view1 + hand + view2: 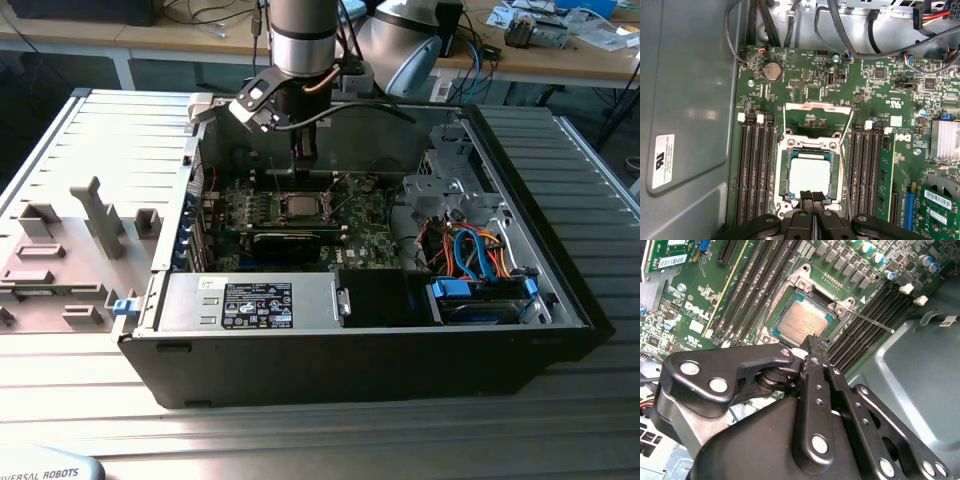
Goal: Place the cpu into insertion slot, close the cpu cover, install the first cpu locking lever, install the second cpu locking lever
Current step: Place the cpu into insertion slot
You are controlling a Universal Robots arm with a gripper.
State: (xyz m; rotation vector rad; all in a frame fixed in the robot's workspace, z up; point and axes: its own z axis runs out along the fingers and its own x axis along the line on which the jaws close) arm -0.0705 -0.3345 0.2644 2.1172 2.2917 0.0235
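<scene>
1. Hand: fingers pressed together w/ nothing between them, tips pointing down at the near edge of the cpu. Can't tell if they actually touch it. In the exterior view the hand hangs right over the middle of the board.
2. The cpu looks flat and square in the insertion slot, so imo that part's done. The second wrist view shows the chip level too, no corner riding up.
3. The cpu cover is flipped back open just beyond the slot, so closing it looks like the step in hand. Tip: use the shut fingers as a poker and push on the cover's metal frame, not the chip, bringing it down slow and even.
4. Locking levers are thin rods sticking up either side of the cover. Keep them clear so the frame doesn't land on one.
5. Memory slots sit close on both sides, so not much room to swing sideways over the motherboard.
6. Further out it's the pc case lying open on the table. Approach from straight above, since the walls box you in.
</scene>
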